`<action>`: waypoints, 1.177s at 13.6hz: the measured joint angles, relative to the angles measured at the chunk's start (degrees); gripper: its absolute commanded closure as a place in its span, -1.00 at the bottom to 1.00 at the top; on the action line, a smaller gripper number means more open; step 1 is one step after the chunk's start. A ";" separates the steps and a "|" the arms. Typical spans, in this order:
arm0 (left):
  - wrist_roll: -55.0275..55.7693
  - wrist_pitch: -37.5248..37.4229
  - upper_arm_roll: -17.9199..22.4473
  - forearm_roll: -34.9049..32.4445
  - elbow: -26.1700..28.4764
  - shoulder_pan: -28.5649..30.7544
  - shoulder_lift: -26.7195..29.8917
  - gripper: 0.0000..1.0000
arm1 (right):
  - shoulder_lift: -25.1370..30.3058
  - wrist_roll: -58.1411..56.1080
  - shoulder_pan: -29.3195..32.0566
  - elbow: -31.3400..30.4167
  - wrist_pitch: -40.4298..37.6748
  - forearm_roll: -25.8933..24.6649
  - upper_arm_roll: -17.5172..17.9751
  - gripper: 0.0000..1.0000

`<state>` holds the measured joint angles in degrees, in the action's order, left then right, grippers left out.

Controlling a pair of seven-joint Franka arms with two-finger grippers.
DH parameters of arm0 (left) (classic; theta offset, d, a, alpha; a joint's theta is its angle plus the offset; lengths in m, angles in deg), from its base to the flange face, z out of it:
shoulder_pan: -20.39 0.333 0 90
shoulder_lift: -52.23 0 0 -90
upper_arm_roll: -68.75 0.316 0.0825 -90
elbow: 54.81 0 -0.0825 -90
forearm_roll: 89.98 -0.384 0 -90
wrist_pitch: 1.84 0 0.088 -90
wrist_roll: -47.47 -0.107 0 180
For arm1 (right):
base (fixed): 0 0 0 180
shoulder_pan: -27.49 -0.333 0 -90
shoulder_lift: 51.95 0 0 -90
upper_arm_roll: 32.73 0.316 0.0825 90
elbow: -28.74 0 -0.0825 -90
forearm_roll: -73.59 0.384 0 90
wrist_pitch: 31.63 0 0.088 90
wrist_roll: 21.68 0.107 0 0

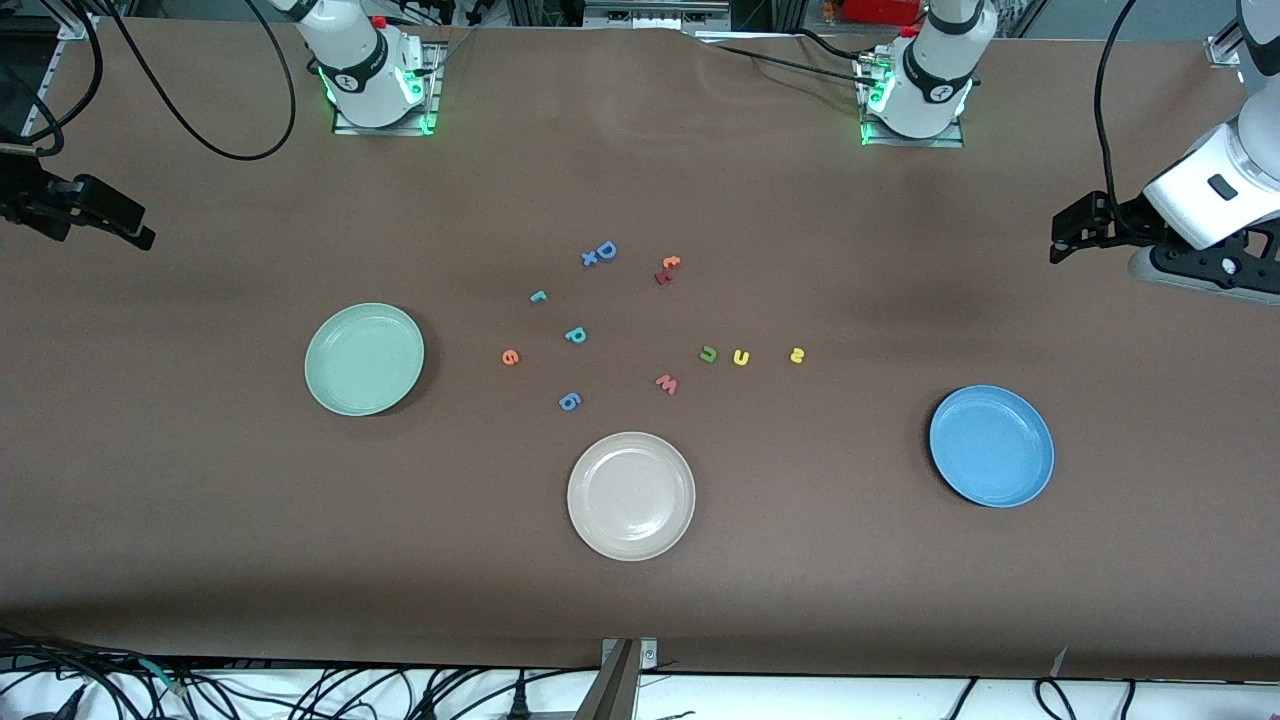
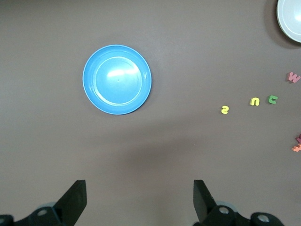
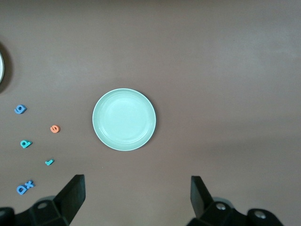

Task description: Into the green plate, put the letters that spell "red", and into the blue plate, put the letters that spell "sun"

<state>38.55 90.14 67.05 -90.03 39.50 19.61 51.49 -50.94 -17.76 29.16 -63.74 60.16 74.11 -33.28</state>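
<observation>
Nothing is sorted yet: the green plate [image 1: 364,359] and blue plate [image 1: 991,445] lie bare, with r [image 1: 538,296], e [image 1: 510,357], d [image 1: 575,335] and the green u/n [image 1: 708,353], yellow u/n [image 1: 741,357] and s [image 1: 797,355] loose on the table between them. The left gripper [image 2: 140,197] hangs over the left arm's end, the right gripper [image 3: 136,195] over the right arm's end, both spread wide and empty. The thin, flat foam letters could slip from a pinch, and the lookalike g [image 1: 569,401], D [image 1: 605,250] or w [image 1: 667,384] risk being picked by mistake. The plates are smooth plastic with shallow rims.
</observation>
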 measured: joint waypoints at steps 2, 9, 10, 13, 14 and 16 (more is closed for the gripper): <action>-0.01 -0.41 0.07 0.00 -0.06 0.08 0.15 -1.00 | 0.00 0.00 0.00 0.00 0.00 0.01 0.08 -0.98; -0.16 -1.76 0.21 0.00 -0.33 0.80 0.16 -1.00 | 0.00 -0.04 -0.01 0.00 0.00 0.01 0.16 -0.99; -0.16 -1.76 0.21 0.00 -0.33 0.80 0.16 -1.00 | 0.00 -0.06 -0.01 0.00 0.00 0.01 0.16 -0.99; -0.16 -1.76 0.22 0.00 -0.33 0.80 0.15 -1.00 | 0.00 -0.14 0.00 0.00 0.00 0.01 0.16 -0.99; -0.17 -1.77 0.22 0.00 -0.33 0.80 0.14 -1.00 | 0.00 -0.15 0.00 0.00 0.00 0.01 0.16 -0.99; -0.17 -1.80 0.22 0.00 -0.33 0.81 0.12 -1.00 | -0.01 -0.16 0.00 0.00 -0.14 0.01 0.16 -0.99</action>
<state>38.39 88.35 67.26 -90.03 39.17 20.42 51.61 -50.95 -17.93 29.16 -63.74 60.02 74.12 -33.12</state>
